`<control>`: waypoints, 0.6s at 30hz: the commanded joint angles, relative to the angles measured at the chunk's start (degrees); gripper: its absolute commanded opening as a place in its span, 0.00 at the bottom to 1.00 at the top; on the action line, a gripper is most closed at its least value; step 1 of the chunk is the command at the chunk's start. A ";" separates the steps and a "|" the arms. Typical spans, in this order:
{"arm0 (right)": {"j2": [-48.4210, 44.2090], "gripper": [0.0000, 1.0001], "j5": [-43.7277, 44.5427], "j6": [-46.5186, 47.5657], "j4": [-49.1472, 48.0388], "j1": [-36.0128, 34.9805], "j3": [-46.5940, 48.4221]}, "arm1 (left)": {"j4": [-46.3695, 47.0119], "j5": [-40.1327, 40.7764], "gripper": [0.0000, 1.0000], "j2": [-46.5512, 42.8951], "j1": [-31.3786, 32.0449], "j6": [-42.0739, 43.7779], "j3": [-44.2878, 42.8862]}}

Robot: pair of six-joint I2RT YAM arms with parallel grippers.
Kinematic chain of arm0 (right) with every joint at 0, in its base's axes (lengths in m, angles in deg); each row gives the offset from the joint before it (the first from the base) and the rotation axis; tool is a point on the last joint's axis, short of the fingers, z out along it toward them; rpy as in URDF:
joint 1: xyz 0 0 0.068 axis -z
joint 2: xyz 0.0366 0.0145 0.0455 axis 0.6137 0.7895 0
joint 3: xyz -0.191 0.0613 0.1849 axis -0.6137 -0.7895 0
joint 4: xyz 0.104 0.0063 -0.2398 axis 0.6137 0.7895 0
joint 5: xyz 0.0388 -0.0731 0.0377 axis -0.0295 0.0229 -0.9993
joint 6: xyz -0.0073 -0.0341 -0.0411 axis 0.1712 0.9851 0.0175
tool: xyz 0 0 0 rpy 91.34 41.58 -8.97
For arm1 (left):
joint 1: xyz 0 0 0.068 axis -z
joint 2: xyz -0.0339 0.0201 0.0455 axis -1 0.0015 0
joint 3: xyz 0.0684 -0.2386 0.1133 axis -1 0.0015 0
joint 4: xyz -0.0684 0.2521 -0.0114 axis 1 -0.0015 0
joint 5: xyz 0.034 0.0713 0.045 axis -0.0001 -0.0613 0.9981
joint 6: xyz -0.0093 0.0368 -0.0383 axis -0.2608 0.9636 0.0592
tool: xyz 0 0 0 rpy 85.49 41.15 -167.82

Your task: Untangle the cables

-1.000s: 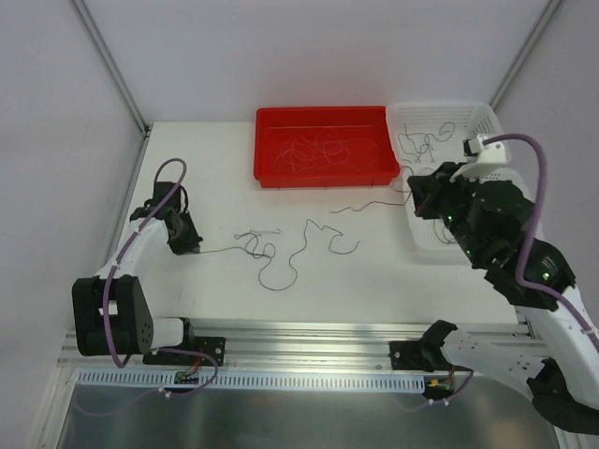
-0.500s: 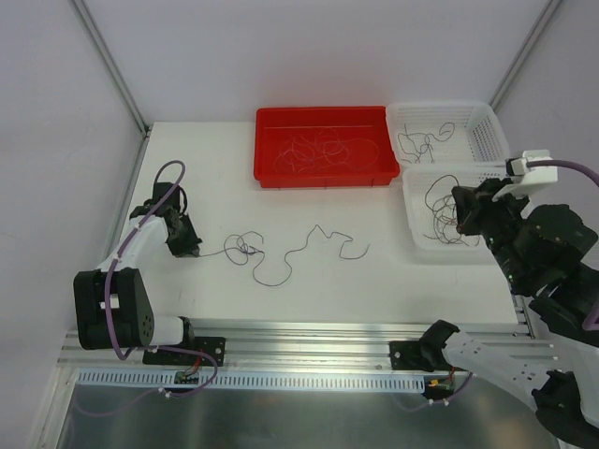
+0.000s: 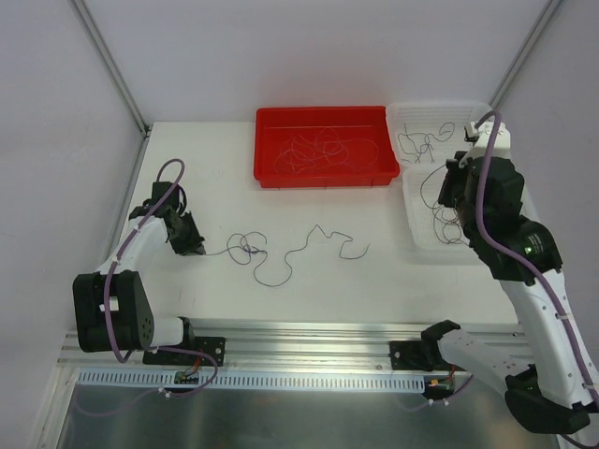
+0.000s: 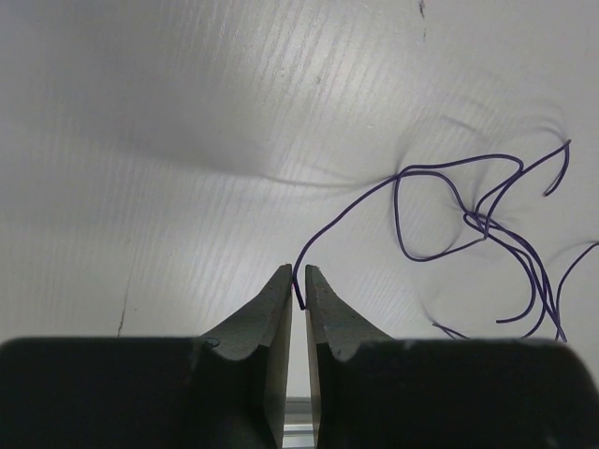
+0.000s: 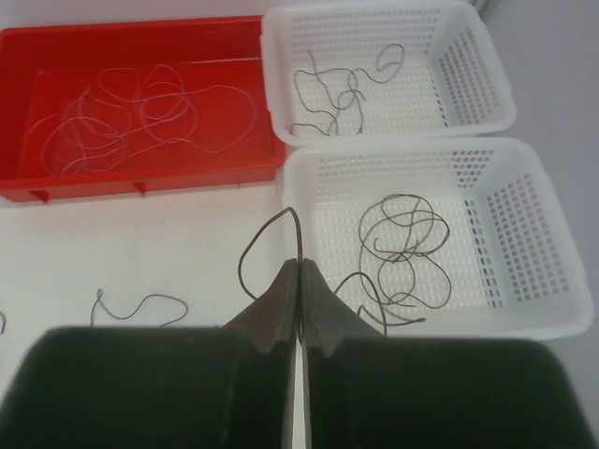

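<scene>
Cables and arms at one moment, from left to right. The purple cable (image 3: 249, 247) was a hair-thin curly strand. It lay on the white counter (image 3: 215, 168), bunched into a small knot of loops left of centre, with one end running left. The left arm reached forward along the counter's left side, its gripper (image 4: 299, 273) set low and pointing right toward the knot. Its jaws stood a narrow slit apart, and the strand's end lay in the gap between the tips. The knot lay near, to the right of the tips.

A second loose strand (image 3: 323, 230) zigzagged across the middle of the counter, apart from both grippers. At the far edge, the red tray (image 3: 265, 150) held pale looped cables (image 3: 318, 150).

The right arm was raised over the counter's right side, its wrist above the near basket (image 5: 524, 224). The jaws of the right gripper (image 5: 299, 264) were pressed together, pinching a dark cable (image 5: 242, 271) that arched up from the tips and curled down to the left, clear of the counter. Coiled dark cables (image 5: 402, 243) lay in the near basket just right of the tips, and more (image 5: 337, 94) lay in the far basket (image 5: 468, 65).
</scene>
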 commanded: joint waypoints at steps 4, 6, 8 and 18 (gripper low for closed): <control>4.24 0.01 -10.37 -4.29 -7.54 14.59 -3.85 | 0.40 -2.03 0.10 -1.63 -0.19 0.21 -0.92; 5.91 0.01 -12.73 -5.61 -9.03 19.77 -6.13 | 0.40 -2.38 0.10 -1.80 -0.27 0.21 -0.92; 8.64 0.01 -14.15 -7.36 -10.44 23.55 -8.76 | 0.40 -2.55 0.10 -1.72 -0.19 0.12 -0.93; 11.73 0.63 -16.06 -15.02 -11.76 27.88 -15.63 | 0.84 -4.40 0.10 -1.63 -0.19 0.12 -0.75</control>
